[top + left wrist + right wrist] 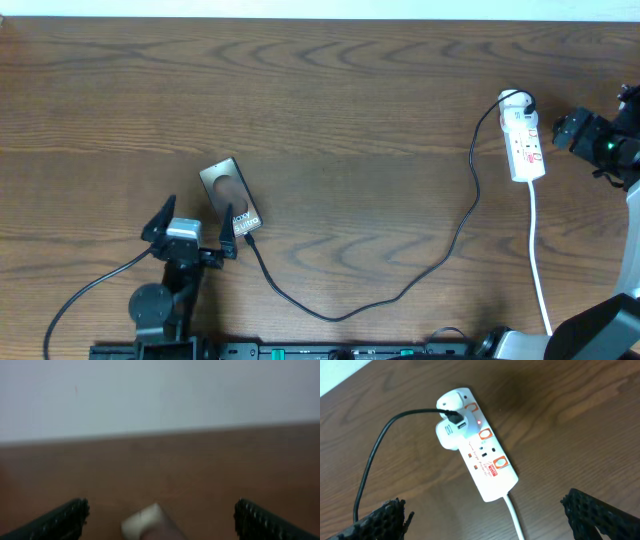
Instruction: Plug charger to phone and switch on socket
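Note:
The phone point(226, 192), a pale slab with dark lettering, lies at the left of the table. Its pale corner shows blurred in the left wrist view point(144, 519). My left gripper point(195, 228) is open just in front of the phone, with its right finger beside the phone's near end. The charger cable point(440, 255) runs from that near end to a white adapter point(449, 435) in the socket point(526, 140); I cannot tell whether the tip is seated. A small red light glows on the socket point(487, 462). My right gripper point(565, 130) is open and empty beside it.
The socket's white cord point(538, 260) runs toward the front edge at the right. The left arm's thicker black cable point(90, 290) trails to the front left. A pale wall lies beyond the table's far edge point(160, 430).

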Controlling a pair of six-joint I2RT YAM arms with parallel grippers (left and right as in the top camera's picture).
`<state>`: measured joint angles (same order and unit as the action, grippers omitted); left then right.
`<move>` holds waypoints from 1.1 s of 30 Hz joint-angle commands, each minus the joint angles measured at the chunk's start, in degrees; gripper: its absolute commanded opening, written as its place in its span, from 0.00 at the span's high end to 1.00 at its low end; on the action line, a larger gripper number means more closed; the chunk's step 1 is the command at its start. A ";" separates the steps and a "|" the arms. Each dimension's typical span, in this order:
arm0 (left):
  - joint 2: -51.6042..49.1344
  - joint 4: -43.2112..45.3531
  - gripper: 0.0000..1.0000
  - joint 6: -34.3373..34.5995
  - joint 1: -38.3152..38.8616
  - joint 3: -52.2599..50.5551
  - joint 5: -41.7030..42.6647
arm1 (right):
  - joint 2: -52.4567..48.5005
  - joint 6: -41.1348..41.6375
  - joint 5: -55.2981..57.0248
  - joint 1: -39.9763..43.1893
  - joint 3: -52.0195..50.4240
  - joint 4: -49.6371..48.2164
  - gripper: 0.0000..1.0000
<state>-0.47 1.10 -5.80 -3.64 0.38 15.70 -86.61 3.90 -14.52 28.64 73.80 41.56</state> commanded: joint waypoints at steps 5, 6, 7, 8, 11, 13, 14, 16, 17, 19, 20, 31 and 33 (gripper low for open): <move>0.37 -4.11 0.05 3.67 0.20 -0.15 -2.86 | 0.35 0.33 0.07 0.24 0.07 0.09 0.01; 0.37 -4.13 0.05 5.49 0.20 -0.15 -3.85 | 0.35 0.33 0.07 0.24 0.07 0.07 0.01; 0.37 -4.26 0.05 9.77 0.20 -0.15 -6.54 | 0.35 0.33 0.07 0.24 0.07 0.09 0.01; 0.37 -4.35 0.05 12.33 0.20 -0.15 -8.26 | 0.35 0.33 0.07 0.24 0.07 0.09 0.01; 0.37 -4.81 0.05 16.41 0.20 -0.15 -10.86 | 0.35 0.33 0.07 0.24 0.07 0.09 0.01; 0.37 -4.94 0.05 16.39 0.20 -0.15 -10.91 | 0.35 0.33 0.07 0.24 0.07 0.07 0.01; 0.37 -4.96 0.05 16.39 0.20 -0.15 -11.13 | 0.35 0.33 0.07 0.24 0.07 0.09 0.01; 0.37 -4.96 0.05 16.15 0.20 -0.15 -11.52 | 0.35 0.33 0.07 0.24 0.07 0.09 0.01; 0.37 -4.96 0.05 16.17 0.20 -0.15 -11.50 | 0.35 0.33 0.04 0.24 0.07 0.07 0.01; 0.37 -4.92 0.05 16.20 0.20 -0.15 -11.47 | 0.35 0.33 0.07 0.24 0.07 0.07 0.01; 0.37 -4.92 0.05 16.20 0.20 -0.15 -11.47 | 0.35 0.33 0.07 0.24 0.07 0.09 0.01; 0.24 -4.92 0.05 16.20 0.20 -0.15 -11.47 | 0.35 0.33 0.07 0.24 0.07 0.07 0.01; 0.24 -4.92 0.05 16.20 0.20 -0.15 -11.47 | 0.35 0.33 0.07 0.24 0.07 0.07 0.01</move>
<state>-0.60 -1.80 10.07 -3.64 1.21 4.32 -86.61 3.90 -14.50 28.64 73.78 41.60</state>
